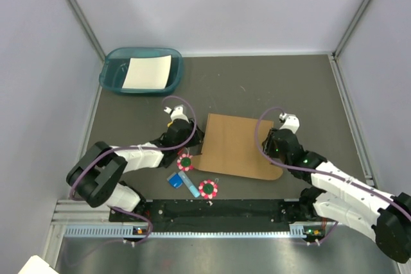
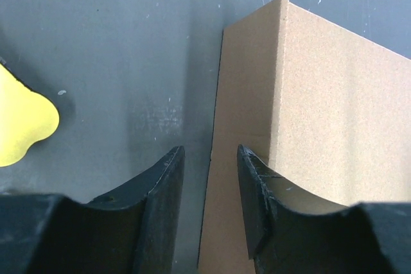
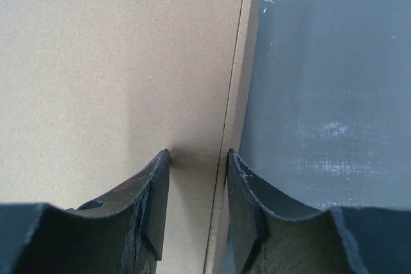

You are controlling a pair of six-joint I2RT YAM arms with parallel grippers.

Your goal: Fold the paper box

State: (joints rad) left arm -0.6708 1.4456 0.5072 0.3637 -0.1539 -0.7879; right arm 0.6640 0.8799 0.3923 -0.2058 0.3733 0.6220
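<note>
1. No text, label, brand, number or sign can be read in any of the three views.
2. The paper box (image 1: 234, 145) shows only plain brown cardboard, from above and from both wrist cameras.
3. The white sheet (image 1: 147, 72) in the teal tray (image 1: 112, 73) looks blank from overhead.
4. The small blue item (image 1: 174, 180), one red-and-green disc (image 1: 185, 163) and a second red-and-green disc (image 1: 207, 188) are too small to tell whether they carry any marking.
</note>
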